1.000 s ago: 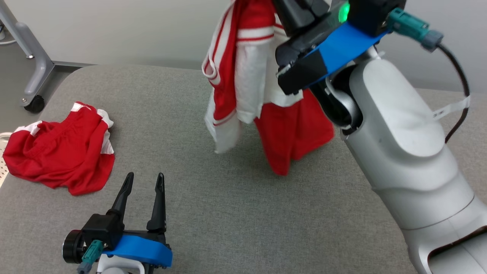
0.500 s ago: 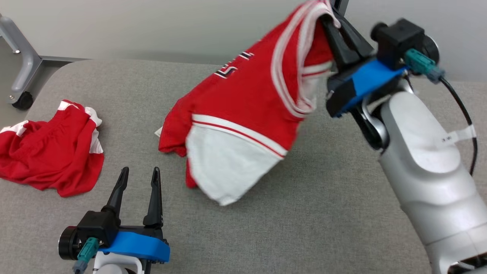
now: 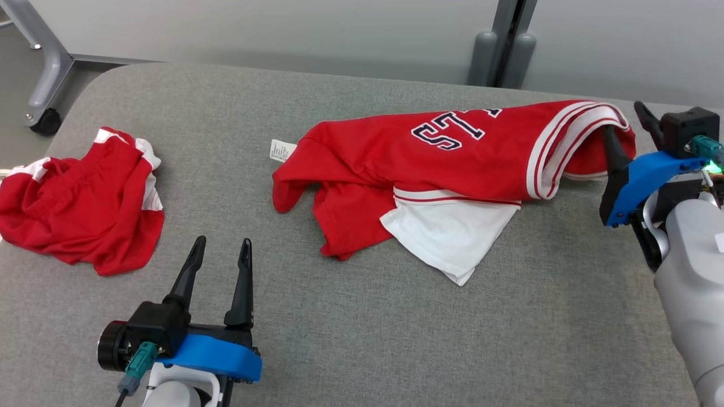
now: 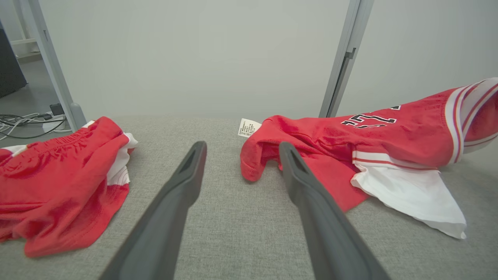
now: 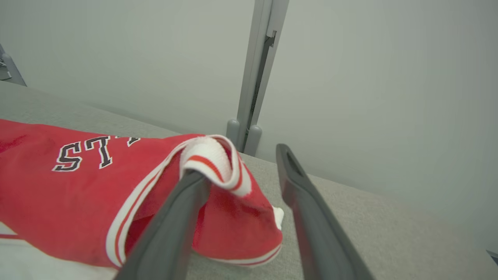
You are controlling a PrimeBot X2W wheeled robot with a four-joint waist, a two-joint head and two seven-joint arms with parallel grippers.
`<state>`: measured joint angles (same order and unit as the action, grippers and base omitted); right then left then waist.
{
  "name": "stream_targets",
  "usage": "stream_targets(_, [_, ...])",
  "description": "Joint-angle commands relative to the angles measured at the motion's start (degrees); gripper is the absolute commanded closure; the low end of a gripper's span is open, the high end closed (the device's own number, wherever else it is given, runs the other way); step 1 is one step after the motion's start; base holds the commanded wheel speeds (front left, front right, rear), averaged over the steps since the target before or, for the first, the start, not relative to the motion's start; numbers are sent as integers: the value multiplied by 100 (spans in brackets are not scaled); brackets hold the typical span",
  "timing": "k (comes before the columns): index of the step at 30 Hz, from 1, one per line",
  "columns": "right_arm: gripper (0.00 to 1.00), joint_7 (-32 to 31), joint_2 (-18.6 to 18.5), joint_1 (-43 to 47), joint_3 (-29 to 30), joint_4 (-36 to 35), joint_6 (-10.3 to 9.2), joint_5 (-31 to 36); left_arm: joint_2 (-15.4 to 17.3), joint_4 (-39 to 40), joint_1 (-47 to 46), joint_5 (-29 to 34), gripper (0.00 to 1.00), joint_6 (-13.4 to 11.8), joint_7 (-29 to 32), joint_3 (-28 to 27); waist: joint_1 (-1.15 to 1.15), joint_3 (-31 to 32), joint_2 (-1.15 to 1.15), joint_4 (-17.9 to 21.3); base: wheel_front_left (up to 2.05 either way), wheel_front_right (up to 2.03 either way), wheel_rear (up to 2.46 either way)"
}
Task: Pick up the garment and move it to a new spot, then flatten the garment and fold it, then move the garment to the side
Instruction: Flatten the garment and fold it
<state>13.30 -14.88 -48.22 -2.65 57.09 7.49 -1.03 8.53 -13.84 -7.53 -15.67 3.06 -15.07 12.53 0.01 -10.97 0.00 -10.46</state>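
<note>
**A:** Where does the garment lie?

**B:** The garment (image 3: 430,152) is crumpled across the middle of the surface (image 3: 362,339), lettering up. It reaches towards the right edge, and a white panel (image 3: 447,232) pokes out on the near side.

**A:** And the tools?

**B:** The right tool (image 3: 622,121) sits at the right edge, spread wide and clamping nothing. The striped trim (image 5: 210,155) is draped over one finger (image 5: 175,217), so the cloth is hooked, not pinched. The left tool (image 3: 222,242) waits by the near-left corner, parted and empty, well apart from the cloth.

**A:** Which step is this?

**B:** I'd say the move to a new spot is closing out, and flattening hasn't begun.

**A:** What does the next move need?

**B:** First that finger has to slip out of the trim without dragging the cloth along. Then both tools take opposite edges and draw the bunched layers flat. I can't quite tell how the layers stack under the fold, so the grip points need care. The second red piece (image 3: 85,209) at the left edge should be left alone.
</note>
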Motion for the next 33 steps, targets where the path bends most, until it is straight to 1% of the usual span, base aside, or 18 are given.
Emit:
stream_targets(1, [0,-61,-41,-38,66,99,1,78,-8,-9,-88,17,0,22,-16,1,-1,11,0,-6,0,0,0])
stream_targets(5, [0,-493,-32,99,297,575,1,414,6,-61,-10,40,0,29,-15,-23,-1,129,0,14,0,0,0])
stream_targets(7, [0,-632,-21,198,400,688,1,561,10,-86,42,44,0,22,-15,-32,-1,219,0,38,0,0,0])
stream_targets(11, [0,-577,227,469,390,629,1,807,6,-96,142,31,0,6,-15,-52,-1,395,0,114,0,0,0])
stream_targets(14, [0,-333,598,752,116,431,1,783,17,-107,203,16,0,8,-15,-55,-1,516,0,154,0,0,0])
stream_targets(17, [0,-209,886,1071,-272,183,1,639,16,-100,238,-5,0,0,-15,-66,-1,571,0,168,0,0,0])
stream_targets(19, [0,-225,1036,1269,-638,26,1,488,20,-77,236,-19,0,-13,-15,-79,-1,563,0,169,0,0,0])
stream_targets(20, [0,-344,1130,1433,-1006,-107,1,309,26,-45,233,-33,0,-25,-15,-94,-1,523,0,157,0,0,0])
stream_targets(24, [0,-665,1177,1649,-1601,-337,1,-56,12,15,180,-31,0,-38,-15,-88,-1,416,0,80,0,0,0])
stream_targets(27, [0,-903,1184,1706,-1959,-442,1,-203,19,24,150,-19,0,-35,-15,-88,-1,330,0,13,0,0,0])
stream_targets(30, [0,-1119,1181,1657,-2196,-441,1,-253,22,33,121,-19,0,-35,-15,-87,-1,249,0,-48,0,0,0])
stream_targets(33, [0,-1295,1127,1541,-2296,-336,1,-178,17,39,84,-14,0,-35,-15,-94,-1,193,0,-95,0,0,0])
